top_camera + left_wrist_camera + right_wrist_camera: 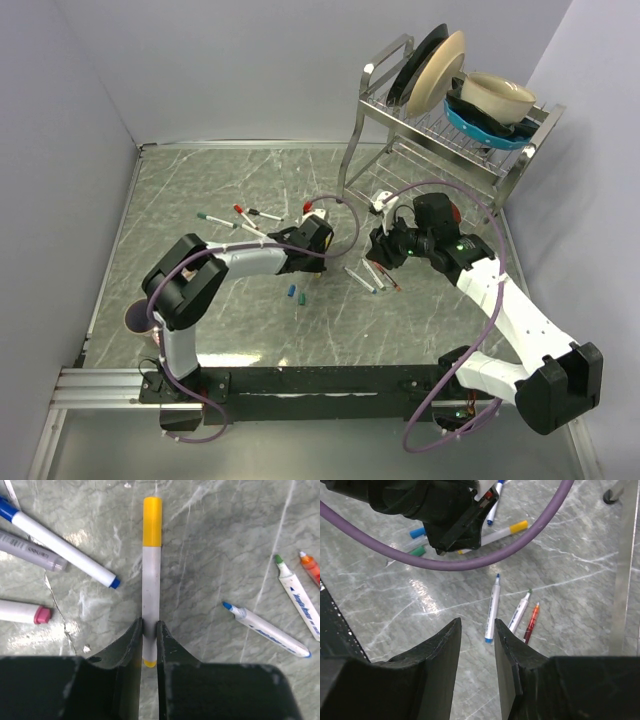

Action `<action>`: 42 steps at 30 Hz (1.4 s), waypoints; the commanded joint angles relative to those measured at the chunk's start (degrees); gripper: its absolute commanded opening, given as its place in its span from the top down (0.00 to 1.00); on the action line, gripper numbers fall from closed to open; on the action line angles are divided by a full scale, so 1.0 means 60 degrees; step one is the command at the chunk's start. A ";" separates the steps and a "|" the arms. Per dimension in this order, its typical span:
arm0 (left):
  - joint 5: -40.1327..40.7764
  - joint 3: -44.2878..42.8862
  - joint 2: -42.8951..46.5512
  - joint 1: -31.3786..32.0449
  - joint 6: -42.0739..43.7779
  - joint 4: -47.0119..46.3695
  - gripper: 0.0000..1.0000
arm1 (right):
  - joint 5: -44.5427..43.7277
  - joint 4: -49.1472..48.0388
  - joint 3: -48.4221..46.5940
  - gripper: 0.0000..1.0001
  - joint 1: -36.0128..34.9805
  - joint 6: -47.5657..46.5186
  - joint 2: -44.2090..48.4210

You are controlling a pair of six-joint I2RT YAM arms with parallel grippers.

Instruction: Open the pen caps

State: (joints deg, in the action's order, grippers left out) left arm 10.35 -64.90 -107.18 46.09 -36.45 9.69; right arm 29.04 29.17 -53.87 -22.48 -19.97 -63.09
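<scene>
Pinching a thin white pen barrel (150,580), yellow plastic cap (152,522) at twelve o'clock, in my left gripper (149,625); right gripper (477,627) spread.

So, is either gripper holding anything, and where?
The left gripper pinches the yellow-capped marker by its white barrel, near the tail end; the right gripper holds nothing.

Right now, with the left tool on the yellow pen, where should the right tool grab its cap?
Pinch the yellow cap across its round sides, coming from its free far end, in line with the barrel; it points away from the left tool.
</scene>
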 commanded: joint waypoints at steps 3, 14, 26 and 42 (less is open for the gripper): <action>-0.0480 0.0957 0.1308 0.0024 -0.0590 -0.1379 0.99 | 0.0872 -0.0247 0.0101 0.59 0.0201 0.0061 0.0305; -0.1577 0.4399 0.4266 0.0068 -0.2623 -0.6693 0.99 | 0.3332 -0.1766 0.0832 0.47 0.0450 0.1465 0.0100; -0.2033 0.5925 0.3977 0.1019 -0.3638 -1.1706 0.99 | 0.5604 -0.8987 0.3967 0.17 0.1520 0.7003 0.0189; -0.2033 0.5646 0.3361 0.1650 -0.3550 -1.2279 0.99 | 0.5195 -1.0062 0.4144 0.25 0.1901 0.8865 -0.0148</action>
State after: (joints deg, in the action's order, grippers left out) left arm -0.93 -29.56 -86.67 55.18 -57.78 -58.22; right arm 61.60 -29.02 -28.36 -11.70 31.09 -63.68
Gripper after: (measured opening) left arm 0.172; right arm 0.770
